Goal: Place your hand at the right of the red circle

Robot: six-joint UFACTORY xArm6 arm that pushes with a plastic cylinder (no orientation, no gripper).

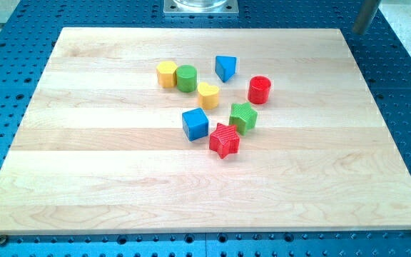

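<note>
Still approach step: my tip possibly off board's top-right corner, blurred; no claw, nothing held; must travel to red circle, its right side

Up top, a yellow hexagon block sits touching a green cylinder. A blue triangle stands toward the view's right of them. Mid-board: yellow heart, blue cube, and a green star touching a red star, all on the wooden board.

arm: only a blurry grey bit shows | base: shiny silver metal plate | tip: seen
</note>
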